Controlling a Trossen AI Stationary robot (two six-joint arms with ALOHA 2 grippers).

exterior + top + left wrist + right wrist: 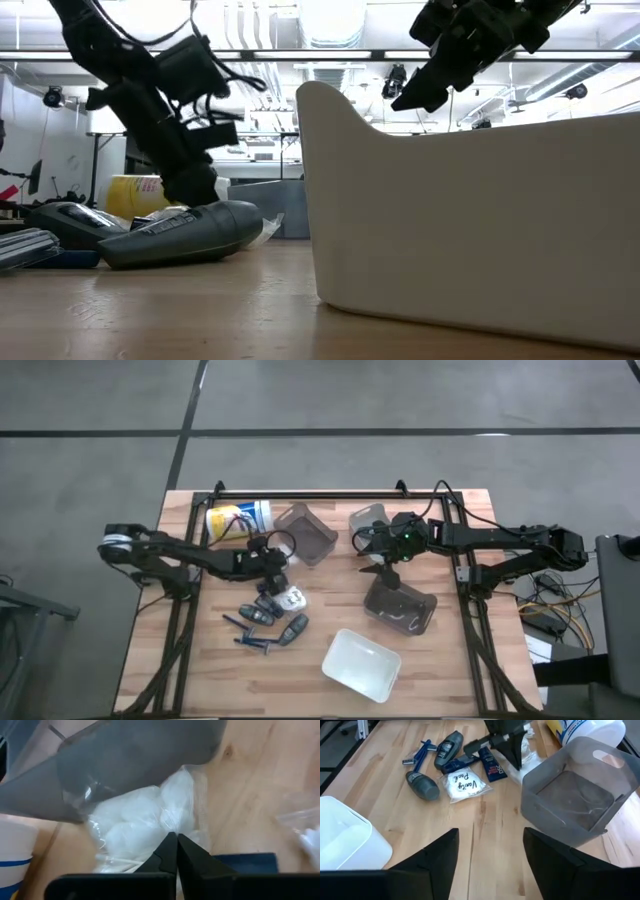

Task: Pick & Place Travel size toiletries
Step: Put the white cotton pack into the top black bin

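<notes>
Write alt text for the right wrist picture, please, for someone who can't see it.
The right gripper, fingers open, hangs over a wooden table. Beyond lie small toiletries in a cluster, a smoky bin, a white bin and the left gripper.

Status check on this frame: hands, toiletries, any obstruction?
Left hand shut on clear packet of white cotton balls, beside smoky grey bin. Right hand open, empty, above table. Nothing blocking.

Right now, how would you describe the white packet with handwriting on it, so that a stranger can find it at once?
Start at the wooden table and find the heap of small toiletries near the left gripper. The packet lies at the edge of that heap, beside a dark grey bottle. It is the only flat white pouch with dark handwritten words; its neighbours are dark bottles and blue razors.
</notes>
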